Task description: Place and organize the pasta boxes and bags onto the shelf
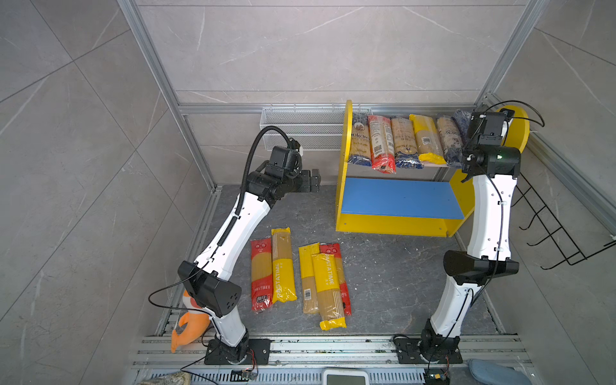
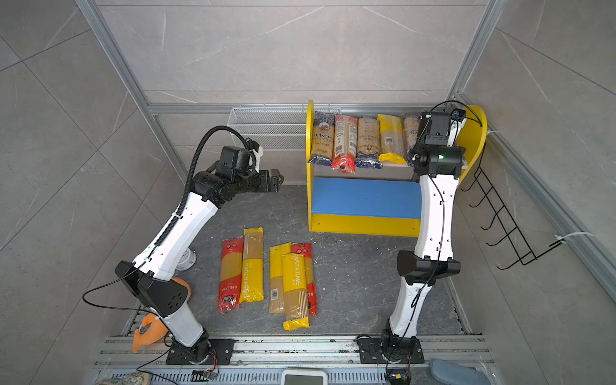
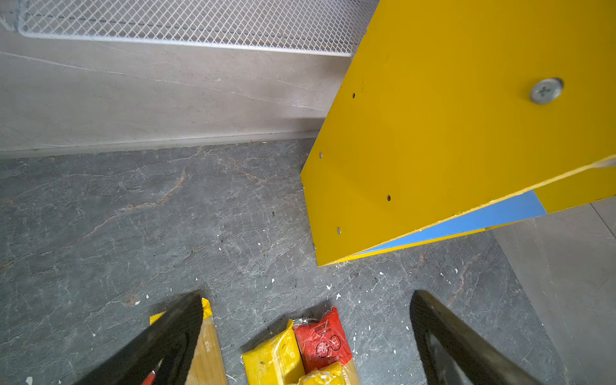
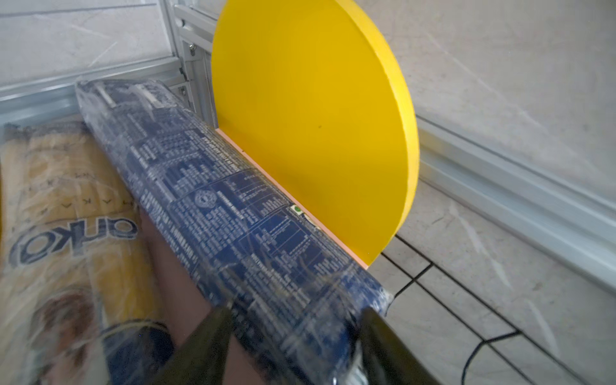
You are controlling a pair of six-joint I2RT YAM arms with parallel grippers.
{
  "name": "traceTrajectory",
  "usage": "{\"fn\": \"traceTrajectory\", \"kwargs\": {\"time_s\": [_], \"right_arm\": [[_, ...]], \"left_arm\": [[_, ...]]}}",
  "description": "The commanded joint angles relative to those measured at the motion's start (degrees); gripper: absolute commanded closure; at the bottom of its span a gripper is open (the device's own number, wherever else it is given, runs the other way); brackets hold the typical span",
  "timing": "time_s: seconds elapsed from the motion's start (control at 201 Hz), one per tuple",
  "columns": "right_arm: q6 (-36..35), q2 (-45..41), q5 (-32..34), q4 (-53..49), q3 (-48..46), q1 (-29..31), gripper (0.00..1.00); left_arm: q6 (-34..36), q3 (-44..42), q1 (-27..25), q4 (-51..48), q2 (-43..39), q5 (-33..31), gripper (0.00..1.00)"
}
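The shelf (image 1: 343,186) stands at the back right, with yellow sides and a bare blue lower board (image 1: 400,196). Several pasta bags (image 1: 380,143) lie side by side on its upper board. A dark blue bag (image 4: 233,213) lies at the right end of that row, against the yellow side panel (image 4: 300,116). My right gripper (image 4: 296,313) has a finger on either side of that bag's near end; blur hides whether they press on it. More yellow and red bags (image 1: 283,266) (image 1: 328,290) lie on the dark floor. My left gripper (image 1: 313,180) (image 3: 306,295) hangs open and empty above the floor, left of the shelf.
A white mesh basket (image 1: 300,128) hangs on the back wall left of the shelf. A black wire rack (image 1: 550,233) is on the right wall. An orange plush toy (image 1: 190,320) lies by the left arm's base. A blue cloth (image 1: 493,371) lies at the front right.
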Motion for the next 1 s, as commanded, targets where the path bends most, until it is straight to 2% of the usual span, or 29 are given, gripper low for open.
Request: {"fn": "traceTrajectory", "kwargs": {"time_s": [0.0,0.144,0.398,0.558,0.747,0.866,0.991], "right_arm": [[-0.77,-2.11,-1.59,-2.31,-0.65,0.51,0.24],[-1.35,-4.02,-0.17,-1.74,-2.67,-0.81,0.14],[-1.24,-6.27,-0.68,-0.39,-6.15,-5.54,0.12],[-0.15,-5.30,-7.09,-1.34,-5.47,-9.09,0.12],[0.36,-4.21,-11.86,-1.41,-4.95,-9.33,0.14],[0.23,-3.50,-15.34,-1.27,-4.37,-9.32,0.19],[0.24,-3.40,-18.05,-1.09,-4.41,-9.37,0.44]], "left_arm": [[1.22,-0.44,0.30,1.48,-2.07,0.06,0.00],[1.26,-0.84,0.30,2.08,-2.44,0.33,0.00],[1.32,-1.99,0.32,2.54,-3.47,0.20,0.00],[1.20,-3.66,0.30,3.15,-4.61,-0.35,0.00],[0.43,-6.48,0.38,4.37,-6.11,-0.77,0.00],[0.07,-7.78,0.39,5.09,-6.67,-0.90,0.00],[-0.02,-8.26,0.39,5.19,-7.01,-1.09,0.00]]}}
